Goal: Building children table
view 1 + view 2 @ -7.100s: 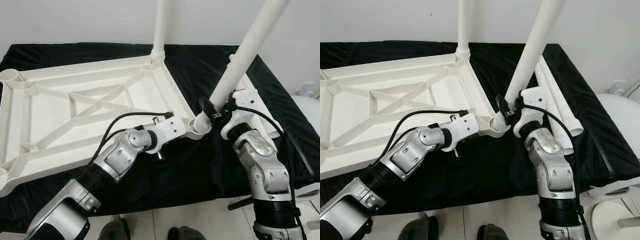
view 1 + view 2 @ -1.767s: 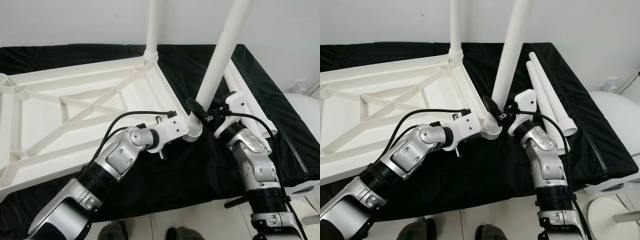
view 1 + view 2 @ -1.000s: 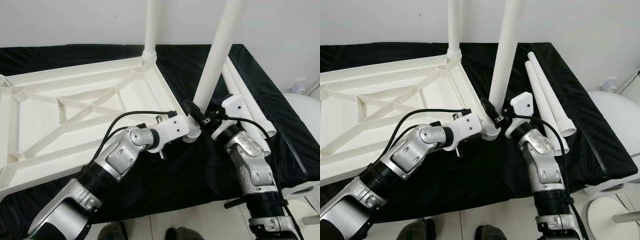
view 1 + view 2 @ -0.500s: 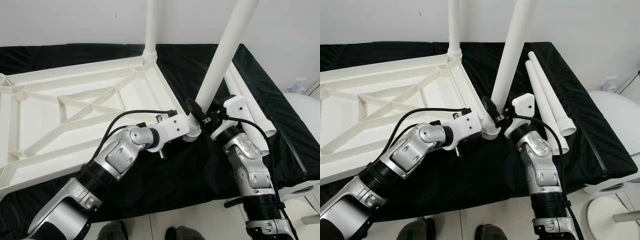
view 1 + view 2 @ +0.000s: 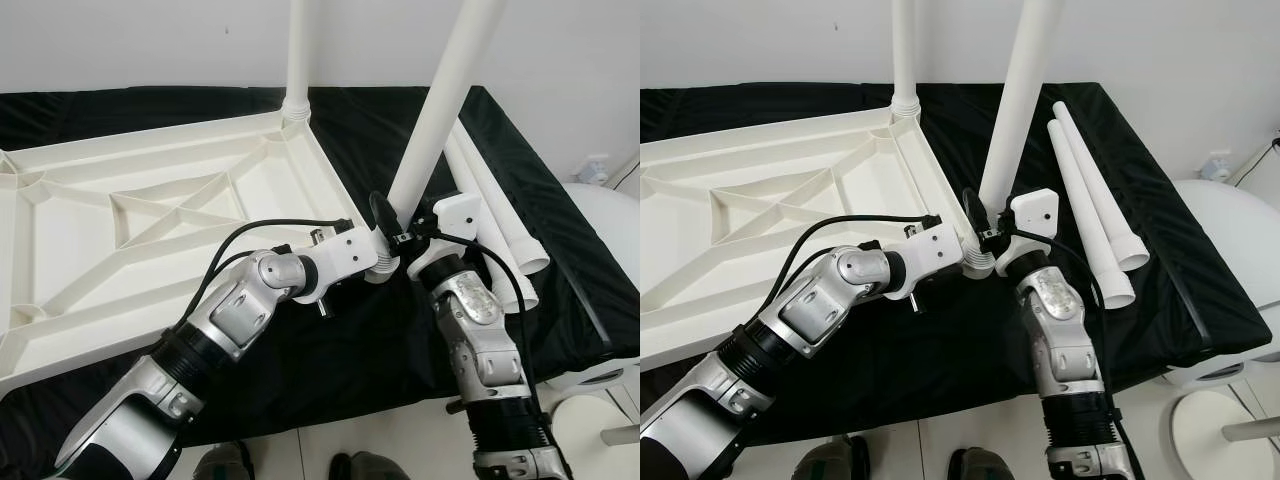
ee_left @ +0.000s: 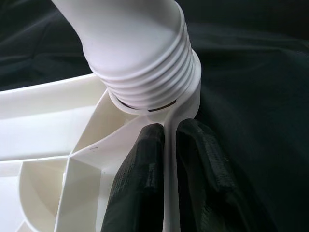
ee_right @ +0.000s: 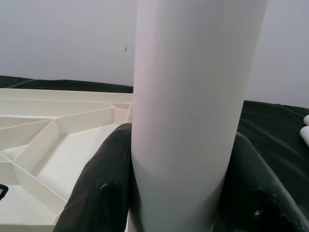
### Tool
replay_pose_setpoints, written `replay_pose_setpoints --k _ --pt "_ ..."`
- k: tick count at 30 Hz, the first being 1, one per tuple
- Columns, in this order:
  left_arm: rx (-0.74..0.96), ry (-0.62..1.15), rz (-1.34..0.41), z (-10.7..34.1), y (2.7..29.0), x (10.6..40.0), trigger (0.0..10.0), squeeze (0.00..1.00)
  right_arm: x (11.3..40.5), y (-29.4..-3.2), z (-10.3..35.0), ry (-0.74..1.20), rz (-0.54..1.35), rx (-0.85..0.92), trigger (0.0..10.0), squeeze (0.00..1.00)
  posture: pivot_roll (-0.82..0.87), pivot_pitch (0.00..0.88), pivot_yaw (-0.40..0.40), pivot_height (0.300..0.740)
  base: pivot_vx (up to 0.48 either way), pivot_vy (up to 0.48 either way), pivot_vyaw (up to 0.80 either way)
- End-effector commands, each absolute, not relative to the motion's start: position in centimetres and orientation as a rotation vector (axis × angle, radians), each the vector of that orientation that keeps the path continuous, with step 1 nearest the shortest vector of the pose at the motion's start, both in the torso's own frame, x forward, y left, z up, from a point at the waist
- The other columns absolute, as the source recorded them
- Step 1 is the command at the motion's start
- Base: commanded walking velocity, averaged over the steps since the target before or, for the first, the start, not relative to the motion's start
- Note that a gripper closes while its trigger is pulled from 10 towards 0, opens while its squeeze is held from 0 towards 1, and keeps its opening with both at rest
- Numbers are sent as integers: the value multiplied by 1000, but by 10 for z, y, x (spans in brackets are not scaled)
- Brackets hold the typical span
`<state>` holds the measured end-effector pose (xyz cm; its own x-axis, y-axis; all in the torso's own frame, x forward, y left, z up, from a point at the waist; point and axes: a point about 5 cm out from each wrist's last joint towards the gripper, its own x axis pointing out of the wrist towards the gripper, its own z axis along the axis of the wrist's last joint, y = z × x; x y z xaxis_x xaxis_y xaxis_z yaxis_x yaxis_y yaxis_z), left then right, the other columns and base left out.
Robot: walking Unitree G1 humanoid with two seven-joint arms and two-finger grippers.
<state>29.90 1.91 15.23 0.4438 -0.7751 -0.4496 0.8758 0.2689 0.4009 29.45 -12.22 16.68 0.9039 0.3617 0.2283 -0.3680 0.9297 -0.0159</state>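
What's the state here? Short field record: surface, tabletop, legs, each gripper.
surface: black cloth
tabletop: white tabletop upside down on the cloth, ribs up
fitted leg: far leg upright in far corner socket
leg in work: near leg leaning, threaded end in near corner socket
spare legs: two loose legs lying on the cloth, on the robot's right
left gripper: left gripper pinching the tabletop rim wall beside the socket
right gripper: right gripper clamped around the near leg low down
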Motion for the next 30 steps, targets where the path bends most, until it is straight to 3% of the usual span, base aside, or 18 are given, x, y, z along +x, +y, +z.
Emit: replay_pose_setpoints --k 1,19,30 --pt "672 169 -1146 155 17 297 10000 0 288 -118 121 5 374 21 10000 0 19 107 -33 740 0 0 0" --pt "678 170 -1151 156 18 296 10000 0 280 -113 131 -59 254 7 10000 0 26 108 -28 740 0 0 0" --pt "683 174 -1155 155 19 295 10000 0 274 -135 129 -61 -20 81 10000 0 31 104 -28 740 0 0 0"
